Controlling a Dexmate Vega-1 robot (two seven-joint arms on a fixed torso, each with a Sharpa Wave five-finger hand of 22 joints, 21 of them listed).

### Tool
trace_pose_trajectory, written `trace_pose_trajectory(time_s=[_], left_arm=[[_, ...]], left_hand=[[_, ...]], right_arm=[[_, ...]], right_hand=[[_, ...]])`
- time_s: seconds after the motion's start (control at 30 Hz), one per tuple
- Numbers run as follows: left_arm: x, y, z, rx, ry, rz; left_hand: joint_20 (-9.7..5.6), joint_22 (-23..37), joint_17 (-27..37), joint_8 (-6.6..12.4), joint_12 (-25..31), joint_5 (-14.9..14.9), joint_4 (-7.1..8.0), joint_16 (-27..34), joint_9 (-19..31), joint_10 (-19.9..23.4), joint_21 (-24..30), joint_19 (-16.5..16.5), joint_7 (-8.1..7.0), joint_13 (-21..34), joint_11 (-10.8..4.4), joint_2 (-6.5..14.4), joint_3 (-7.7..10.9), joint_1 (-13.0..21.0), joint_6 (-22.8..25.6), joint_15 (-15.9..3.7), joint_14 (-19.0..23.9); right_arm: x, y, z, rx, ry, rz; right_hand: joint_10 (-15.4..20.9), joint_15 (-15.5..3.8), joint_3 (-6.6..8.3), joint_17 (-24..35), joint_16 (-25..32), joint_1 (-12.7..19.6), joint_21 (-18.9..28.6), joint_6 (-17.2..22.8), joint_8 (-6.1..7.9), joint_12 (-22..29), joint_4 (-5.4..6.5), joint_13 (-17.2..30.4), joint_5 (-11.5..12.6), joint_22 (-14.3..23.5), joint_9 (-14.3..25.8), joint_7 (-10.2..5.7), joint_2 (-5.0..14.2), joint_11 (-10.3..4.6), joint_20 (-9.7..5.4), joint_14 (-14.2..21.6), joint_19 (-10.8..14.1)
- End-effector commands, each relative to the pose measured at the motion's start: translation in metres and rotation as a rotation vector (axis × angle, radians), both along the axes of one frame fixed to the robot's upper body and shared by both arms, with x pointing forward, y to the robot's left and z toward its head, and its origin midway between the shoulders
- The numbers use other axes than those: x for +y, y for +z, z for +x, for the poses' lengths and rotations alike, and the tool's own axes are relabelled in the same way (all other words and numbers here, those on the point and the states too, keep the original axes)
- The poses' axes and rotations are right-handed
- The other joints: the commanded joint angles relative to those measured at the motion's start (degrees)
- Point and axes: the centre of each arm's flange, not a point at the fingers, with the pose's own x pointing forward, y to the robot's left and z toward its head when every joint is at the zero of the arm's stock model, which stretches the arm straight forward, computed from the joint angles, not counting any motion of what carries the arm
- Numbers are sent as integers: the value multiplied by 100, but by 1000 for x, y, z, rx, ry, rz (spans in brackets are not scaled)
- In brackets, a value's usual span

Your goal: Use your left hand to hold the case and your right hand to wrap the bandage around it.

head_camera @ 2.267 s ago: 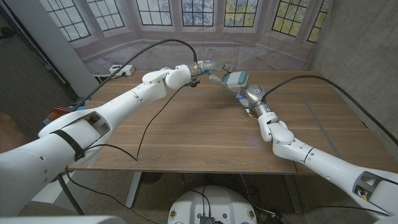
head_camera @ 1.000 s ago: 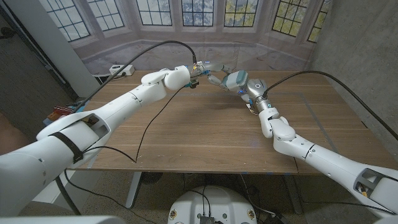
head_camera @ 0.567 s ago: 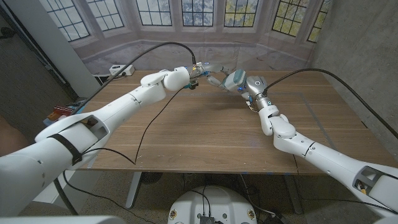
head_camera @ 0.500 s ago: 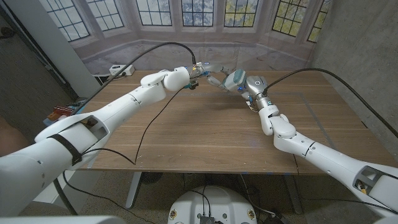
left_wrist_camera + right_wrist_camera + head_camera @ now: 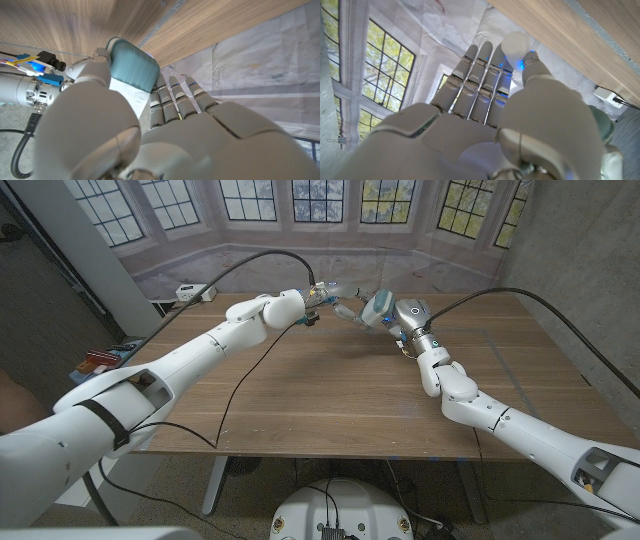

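Note:
A teal ribbed case hangs above the table's far middle. My left hand reaches it from the left and holds it between thumb and fingers. In the left wrist view the case sits against the thumb of my left hand, with a white bandage strip running down from it. My right hand is close against the case's right side. In the right wrist view my right hand has straight, closed-up fingers, and its thumb pinches a white bit of bandage against them.
The wooden table spreads out below both arms. A black cable trails over its left half and another arcs above the right arm. A white power strip lies past the far left corner. A window backdrop stands behind.
My right wrist has swung up and toward the far edge, turning around the case's right side. The left hand and the case have stayed almost still.

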Motion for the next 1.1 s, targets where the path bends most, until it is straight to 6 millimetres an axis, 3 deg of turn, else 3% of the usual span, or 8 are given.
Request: trace_pose_trajectory(time_s=[0.03, 0.47, 1.1], left_arm=[[4, -4, -1, 12, -12, 5], [10, -5, 0, 20, -6, 11], [13, -5, -4, 29, 1, 33]], left_hand=[[23, 8, 16, 2183, 4, 36, 20, 21, 13, 216, -19, 1, -225, 16, -199, 210, 27, -123, 519, 35, -5], [28, 8, 8, 2181, 2, 39, 14, 11, 9, 215, -19, -1, -218, 12, -201, 204, 42, -119, 521, 38, -7], [26, 8, 16, 2181, 0, 33, 31, 14, 6, 205, -19, -6, -228, 14, -202, 211, 30, -148, 528, 45, -15]], right_arm=[[0, 0, 1, -7, -8, -3], [3, 4, 3, -29, -1, -14], [-7, 13, 13, -60, -16, -49]], right_hand=[[78, -509, 58, 28, -8, 62, 5, 37, 52, -5, 1, 18, 16, 23, 11, -7, 4, -9, -27, 42, 30], [74, -506, 70, 29, -24, 60, 4, 44, 56, -15, 7, 21, 17, 23, 12, 2, 8, -23, -33, 48, 30], [78, -511, 80, 38, -35, 52, 5, 35, 54, -23, 13, 28, 15, 23, 12, 2, 10, -7, -43, 62, 35]])
